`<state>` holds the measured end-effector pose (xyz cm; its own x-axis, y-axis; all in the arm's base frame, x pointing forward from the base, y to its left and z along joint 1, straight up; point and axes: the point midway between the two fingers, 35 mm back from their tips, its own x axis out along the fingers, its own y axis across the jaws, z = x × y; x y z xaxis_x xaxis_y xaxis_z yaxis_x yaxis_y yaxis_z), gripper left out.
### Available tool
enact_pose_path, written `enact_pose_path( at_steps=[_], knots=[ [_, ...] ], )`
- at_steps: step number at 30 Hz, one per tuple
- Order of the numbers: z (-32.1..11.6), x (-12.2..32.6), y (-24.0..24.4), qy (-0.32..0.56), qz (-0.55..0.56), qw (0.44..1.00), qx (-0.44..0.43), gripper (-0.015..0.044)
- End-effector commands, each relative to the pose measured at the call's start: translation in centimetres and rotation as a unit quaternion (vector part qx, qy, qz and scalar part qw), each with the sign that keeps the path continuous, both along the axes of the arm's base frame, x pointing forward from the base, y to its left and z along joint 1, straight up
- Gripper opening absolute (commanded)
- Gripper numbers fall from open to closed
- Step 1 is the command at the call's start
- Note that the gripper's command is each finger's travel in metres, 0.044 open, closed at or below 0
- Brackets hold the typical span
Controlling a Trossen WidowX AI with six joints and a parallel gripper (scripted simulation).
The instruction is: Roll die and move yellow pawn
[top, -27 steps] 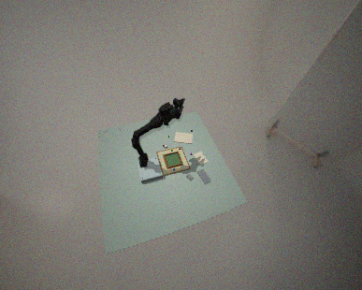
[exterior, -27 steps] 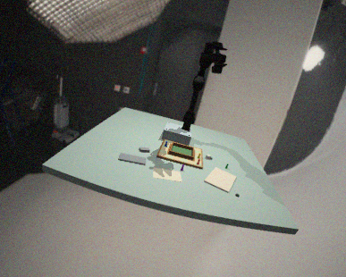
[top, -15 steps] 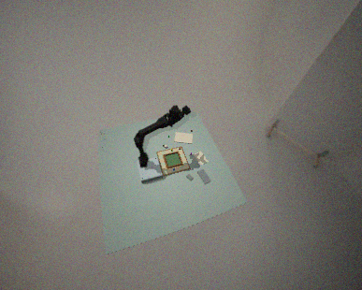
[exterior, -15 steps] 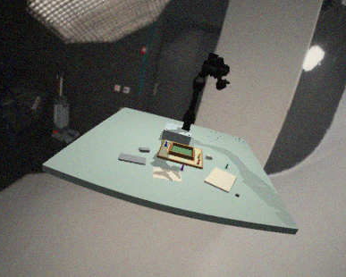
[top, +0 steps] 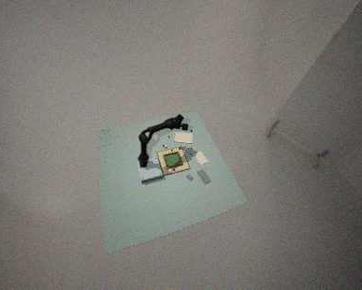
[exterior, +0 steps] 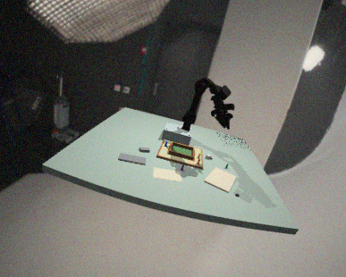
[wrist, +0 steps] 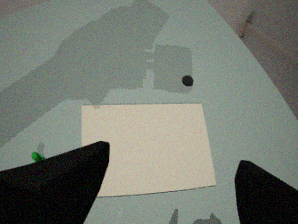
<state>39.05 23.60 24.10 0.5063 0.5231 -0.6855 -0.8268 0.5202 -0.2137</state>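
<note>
My gripper (top: 184, 126) (exterior: 226, 126) (wrist: 173, 161) is open and empty, high above the table near a large cream card. A small pale object (top: 165, 146) (exterior: 208, 156), seemingly the die, lies beside the game board (top: 161, 155) (exterior: 164, 154); its pips cannot be read. The tray (top: 173, 160) (exterior: 182, 150), with a green floor and brown walls, is in the board's middle. A yellow pawn (exterior: 199, 155) seems to stand on the board's track at its right side, close to a red pawn (exterior: 198, 161). The board and die are outside the wrist view.
A blue pawn (exterior: 166, 144) is on the board. A purple pawn (exterior: 182, 167) and a green pawn (exterior: 226, 165) (wrist: 36, 157) stand off it. Cream cards (top: 183, 137) (exterior: 221, 180) (wrist: 150, 145), grey blocks (top: 204, 176) (exterior: 131, 158) and a dark round object (exterior: 237, 195) (wrist: 187, 80) lie around.
</note>
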Motion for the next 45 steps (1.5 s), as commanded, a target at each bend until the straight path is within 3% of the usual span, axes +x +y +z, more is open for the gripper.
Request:
enact_pose_path(
  at_steps=[1,12,45],
  knots=[
    [-6.9,-3.0,0.9,0.119,-0.047,0.991,-0.040,0.0275],
    [-20.1,-13.2,-1.0,0.318,-0.184,0.906,-0.208,0.0275],
    [-25.5,-13.7,-1.4,0.320,-0.186,0.904,-0.212,0.0275]
  ],
)
